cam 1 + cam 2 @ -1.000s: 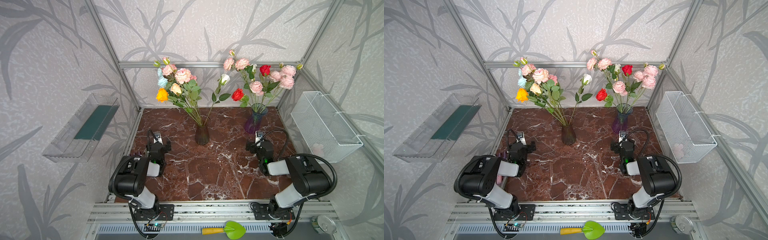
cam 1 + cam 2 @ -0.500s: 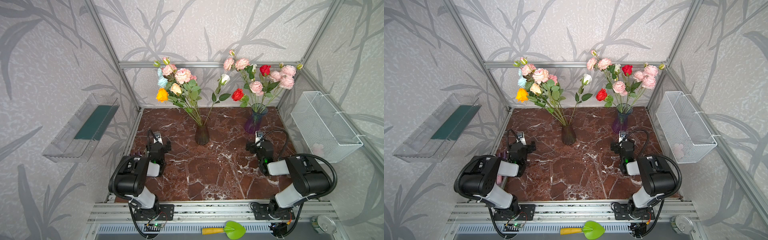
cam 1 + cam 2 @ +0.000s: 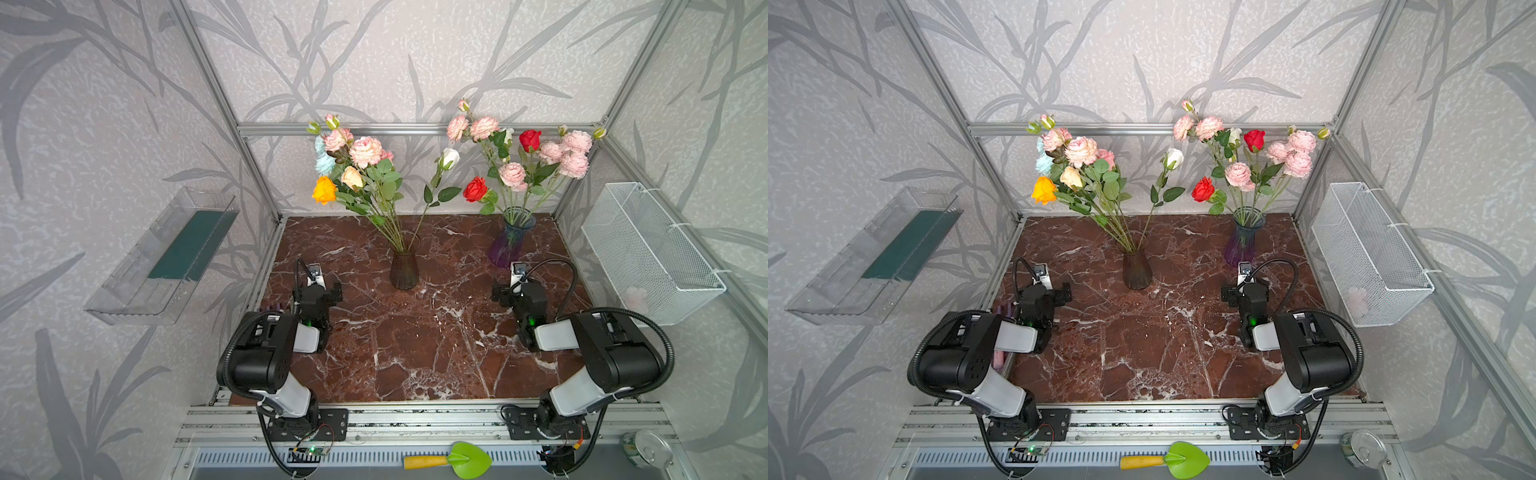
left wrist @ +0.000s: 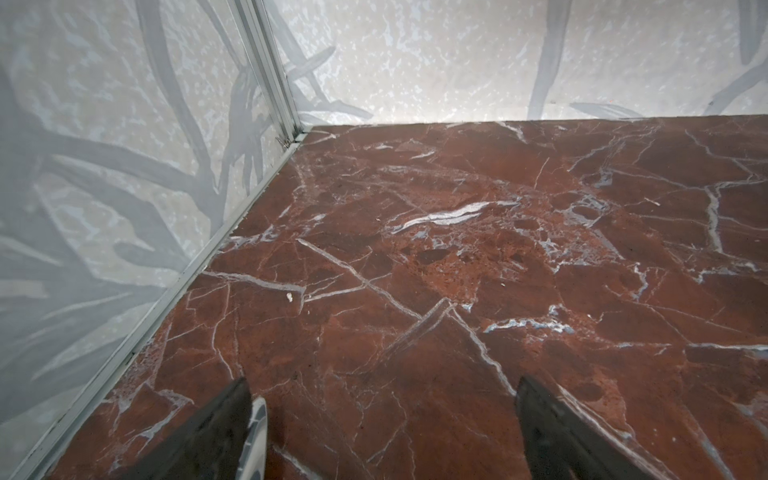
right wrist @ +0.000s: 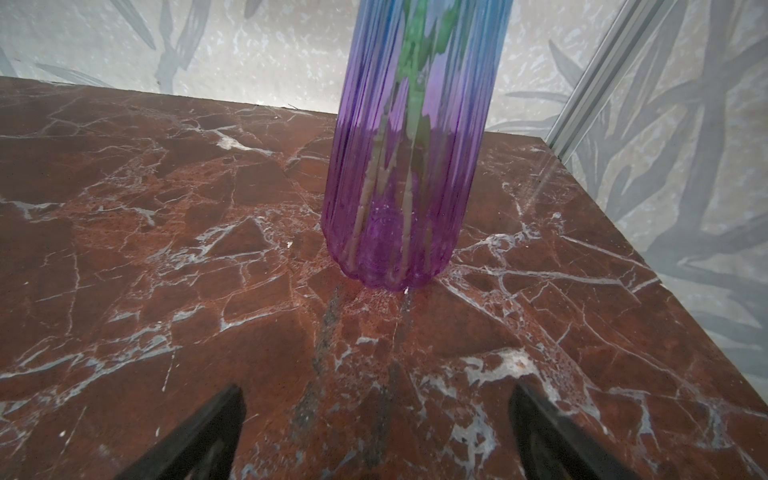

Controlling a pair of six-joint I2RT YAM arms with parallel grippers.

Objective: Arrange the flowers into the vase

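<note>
Left gripper [image 4: 382,386]: jaws spread wide, nothing between them. Only bare marble tabletop [image 4: 457,249] shows in the gap. Its fingers [image 4: 208,432] hang low over the left side of the slab, close to the wall rail. Whether they touch the surface cannot be told.

Right gripper [image 5: 376,388]: jaws likewise wide apart, holding nothing. It faces the base of the purple vase [image 5: 399,174], near it but not touching. Green stems show through the ribbed glass.

Flowers [image 3: 361,166]: every one in view stands in a vase, except a pink one in the white wire basket.
- One bunch sits in the brown vase [image 3: 404,270] at back centre: frilly pink blooms, an orange rose [image 3: 324,190], a peach bloom and a pale-blue one. A white rose [image 3: 449,158] leans out to the right.
- The other bunch sits in the purple vase at back right: pink blooms with two red roses, the lower red rose [image 3: 474,189] hanging out to the left.

Both arms are reaching out over the table from the front edge, one on each side.

Surroundings: white wire basket [image 3: 648,249] on the right wall, clear tray [image 3: 124,299] on the left wall, green trowel [image 3: 469,460] on the front rail.
</note>
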